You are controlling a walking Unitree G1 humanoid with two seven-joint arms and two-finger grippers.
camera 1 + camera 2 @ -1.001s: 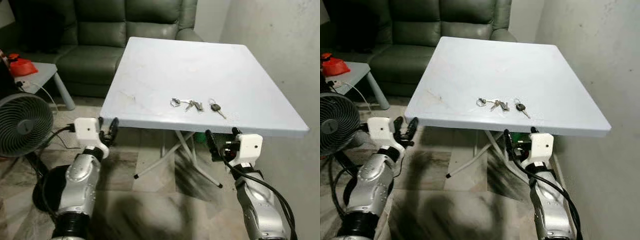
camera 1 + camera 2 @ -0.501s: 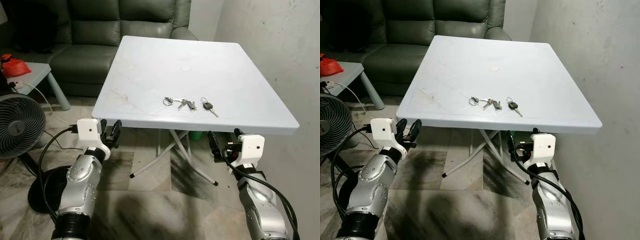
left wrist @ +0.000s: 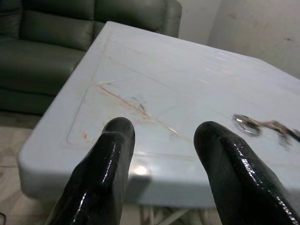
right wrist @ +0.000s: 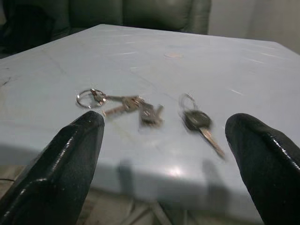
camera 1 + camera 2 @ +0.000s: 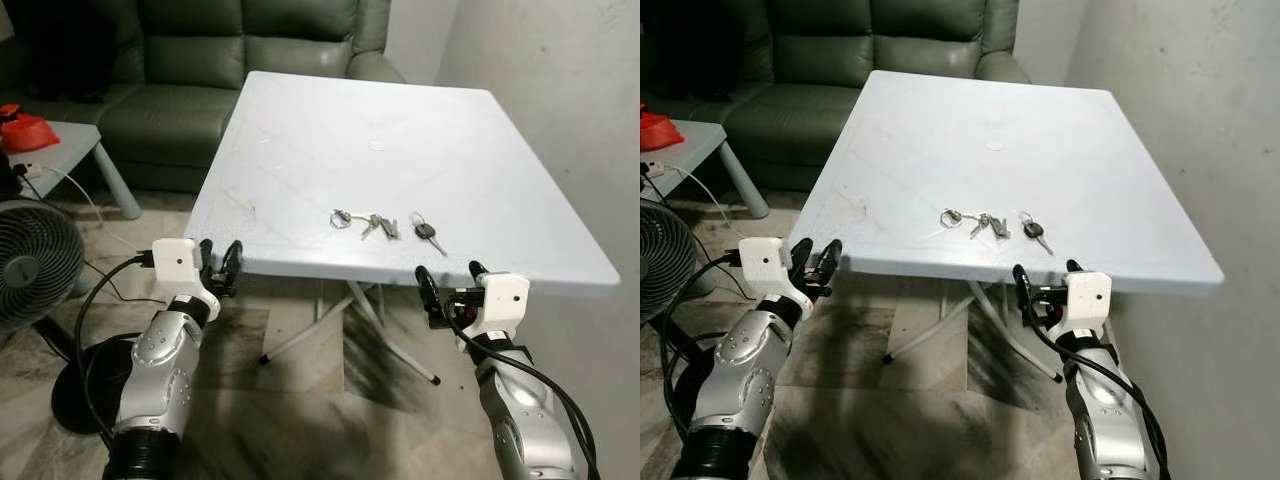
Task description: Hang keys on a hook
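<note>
Just ahead of your right pincer [image 5: 445, 283], which gapes wide and empty above the edge of the pale blue plastic folding table [image 5: 300, 140], lie a small bunch of silver metal keys on a ring [image 5: 365, 221] and a black-headed car key [image 5: 427, 232]. They look light, rigid and flat, likely to skid on the smooth top, so pinch the ring or a thick key head. Your left pincer [image 5: 219, 257] hangs parted near the table's other corner.

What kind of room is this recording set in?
Most likely a home living room: a dark green leather sofa against the back wall, a white folding table holding keys, and a floor fan on the tiled floor.
</note>
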